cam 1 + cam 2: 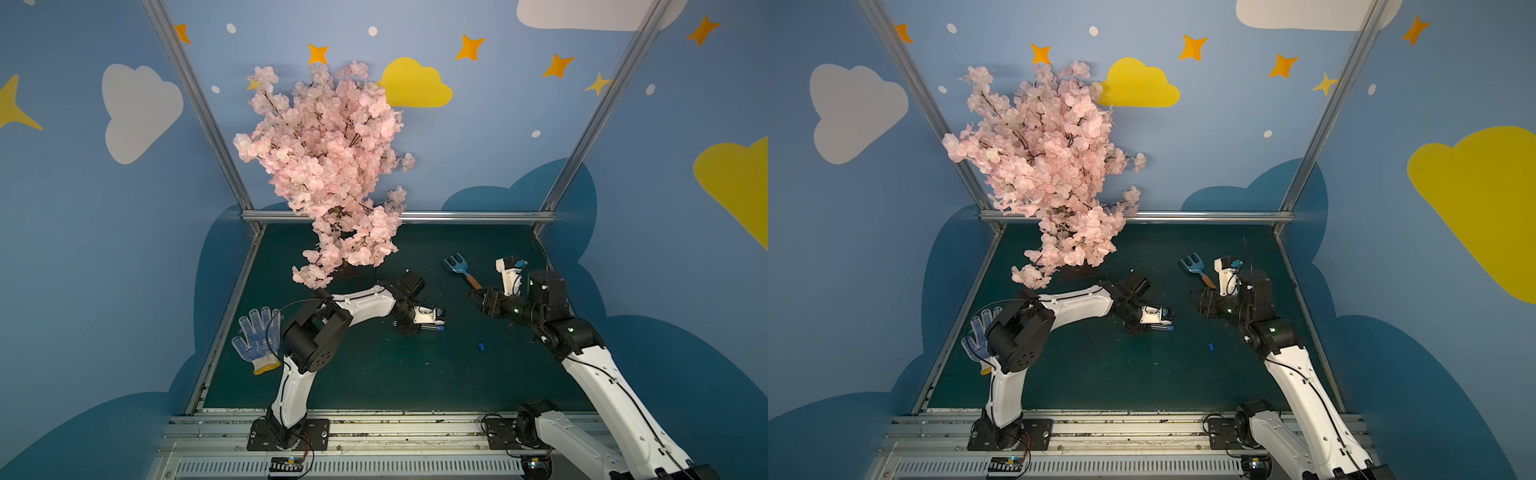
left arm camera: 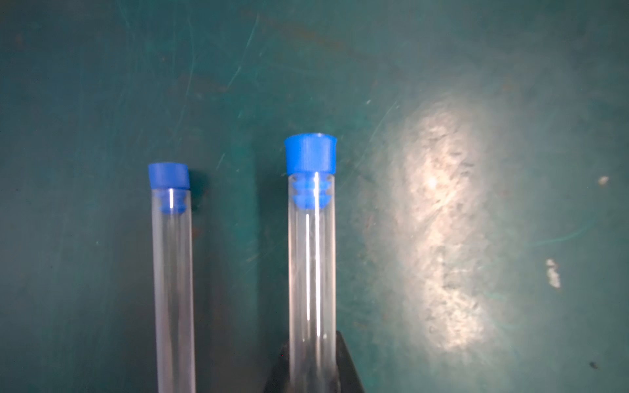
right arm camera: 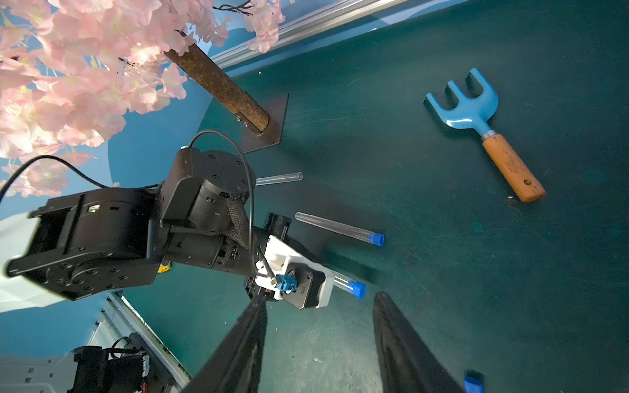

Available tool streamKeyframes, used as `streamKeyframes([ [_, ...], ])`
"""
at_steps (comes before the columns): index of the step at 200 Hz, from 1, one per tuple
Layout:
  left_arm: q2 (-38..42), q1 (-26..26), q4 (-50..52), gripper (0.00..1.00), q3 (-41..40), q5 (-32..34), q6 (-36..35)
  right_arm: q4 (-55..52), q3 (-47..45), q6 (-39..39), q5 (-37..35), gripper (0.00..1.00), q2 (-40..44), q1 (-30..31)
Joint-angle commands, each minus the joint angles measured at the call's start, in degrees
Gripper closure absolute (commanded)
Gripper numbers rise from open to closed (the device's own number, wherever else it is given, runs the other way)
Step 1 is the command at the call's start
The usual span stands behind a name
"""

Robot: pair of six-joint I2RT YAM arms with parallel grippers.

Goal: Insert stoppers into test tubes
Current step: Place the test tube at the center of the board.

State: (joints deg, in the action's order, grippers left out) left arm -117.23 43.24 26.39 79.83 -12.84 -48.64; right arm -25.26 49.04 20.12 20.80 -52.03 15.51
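Stoppers (image 2: pixel 310 154) already close two of the three test tubes (image 2: pixel 311 265). The left gripper (image 2: pixel 313 343) pinches the held tube (image 3: pixel 342 283) by its lower body. Its blue plug looks fully home, with the ribs inside the glass and the cap flush on the rim. This tube seems to hang just off the worktop (image 2: pixel 510 102), judging by the offset shadow. The resting tube (image 2: pixel 172 272) lies beside the left gripper, parallel to the held one and apart from it, also plugged.

The step in hand, as I read it, is laying the held tube down. To do it well:

- Keep it level and parallel to the resting tube.
- Lower it until the glass touches along its length before easing the jaws apart. A round tube dropped from any height is likely to roll.
- Leave the gap as it is, so the neighbour is not nudged.
- Draw the gripper back along the tube's axis, not sideways.

The right gripper (image 3: pixel 320 306) is spread and holds nothing. The loose stopper (image 1: pixel 481 346) lies on the worktop near it, on the side toward the arm bases. The open tube (image 3: pixel 280 178) lies beyond the left arm's wrist and is partly hidden by it. It is best reached once the left gripper is free. The garden fork (image 3: pixel 476 115) lies well clear of both.
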Motion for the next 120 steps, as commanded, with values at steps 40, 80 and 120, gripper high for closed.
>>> streamKeyframes([
  [40, -3.69, 0.09, 6.54, 0.91, 6.02, 0.87, -0.31, -0.85, -1.18, -0.40, 0.46, 0.49, 1.09, -0.34],
  [80, -4.58, 0.09, 6.40, 0.94, 6.83, 0.64, 0.19, -2.46, -1.12, -0.74, 0.06, 0.49, 0.80, -0.48],
  [120, -5.37, 0.04, 5.91, 0.88, 7.00, 1.00, 0.68, -3.83, -0.96, -0.44, 1.68, 0.50, -0.62, -1.26],
])
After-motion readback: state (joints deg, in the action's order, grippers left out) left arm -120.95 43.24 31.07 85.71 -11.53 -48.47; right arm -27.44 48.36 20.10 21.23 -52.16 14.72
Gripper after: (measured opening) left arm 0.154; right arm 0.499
